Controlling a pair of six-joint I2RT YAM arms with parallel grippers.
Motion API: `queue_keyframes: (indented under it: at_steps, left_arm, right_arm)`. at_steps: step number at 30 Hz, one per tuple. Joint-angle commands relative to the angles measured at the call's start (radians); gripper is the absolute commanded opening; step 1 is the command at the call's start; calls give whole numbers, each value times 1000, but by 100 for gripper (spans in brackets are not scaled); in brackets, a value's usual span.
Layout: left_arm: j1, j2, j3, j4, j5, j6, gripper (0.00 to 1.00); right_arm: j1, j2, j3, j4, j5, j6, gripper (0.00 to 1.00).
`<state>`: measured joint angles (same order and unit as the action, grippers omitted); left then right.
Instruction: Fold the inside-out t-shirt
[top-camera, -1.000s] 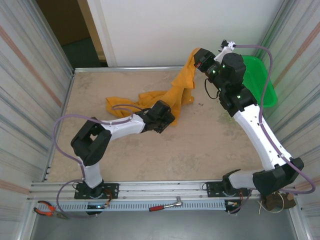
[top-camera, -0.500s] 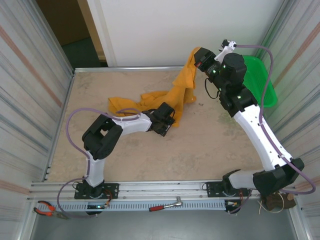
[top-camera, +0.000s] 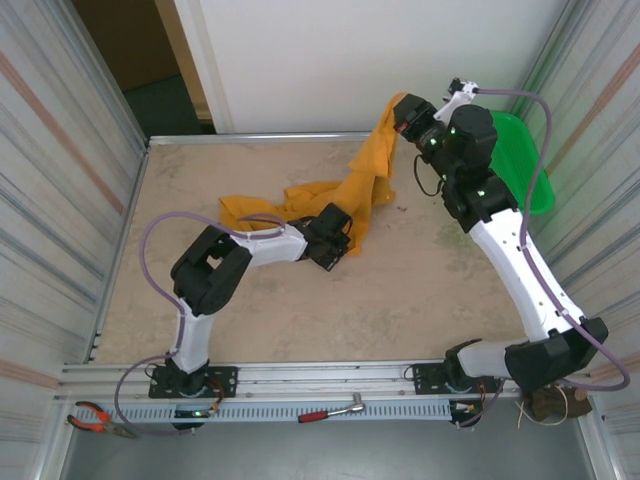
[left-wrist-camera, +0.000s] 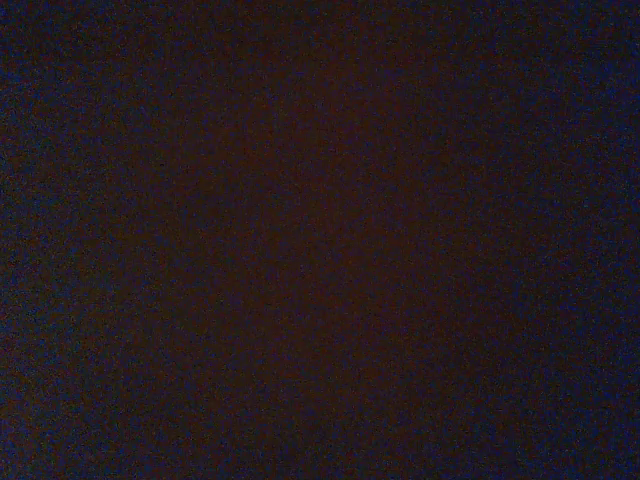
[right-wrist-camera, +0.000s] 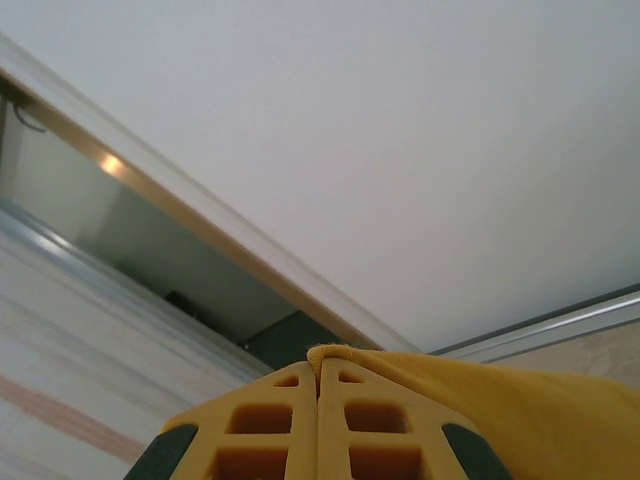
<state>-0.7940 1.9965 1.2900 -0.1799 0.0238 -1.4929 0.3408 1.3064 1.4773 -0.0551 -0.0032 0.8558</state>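
Note:
The orange-yellow t-shirt (top-camera: 350, 192) hangs in a twisted strip from my raised right gripper (top-camera: 402, 112) down to the table, then trails left in a crumpled band. In the right wrist view the right gripper (right-wrist-camera: 318, 366) is shut, with a fold of the t-shirt (right-wrist-camera: 500, 400) pinched between its yellow fingers (right-wrist-camera: 262, 420). My left gripper (top-camera: 338, 236) lies low on the table at the shirt's lower end, its fingers pushed into the cloth and hidden. The left wrist view is black, so the jaws cannot be read. No logo shows.
A green plastic basket (top-camera: 527, 170) stands at the back right behind the right arm. Metal walls close in both sides of the beige table (top-camera: 400, 290). Pliers (top-camera: 90, 416) and a ratchet wrench (top-camera: 336, 410) lie on the front rail.
The left arm folded its elbow inward and its gripper stayed buried at the shirt's lower end. The right gripper shifted slightly to the right, pulling the hanging strip along.

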Motion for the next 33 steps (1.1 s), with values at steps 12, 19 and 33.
queue_keyframes:
  at_steps: [12,19,33]
  left_arm:
    - [615,-731,2,-114,657,727,0]
    - [757,-782,125,-18,787,651,0]
    - [857,-654,487,87,650,509,0]
  right_arm:
    - [-575,-91,27,-29,-139,143,0]
    - [-576,-180,37,-31,-227,195,0]
    - [-565,-273,103,-46,-274,209,0]
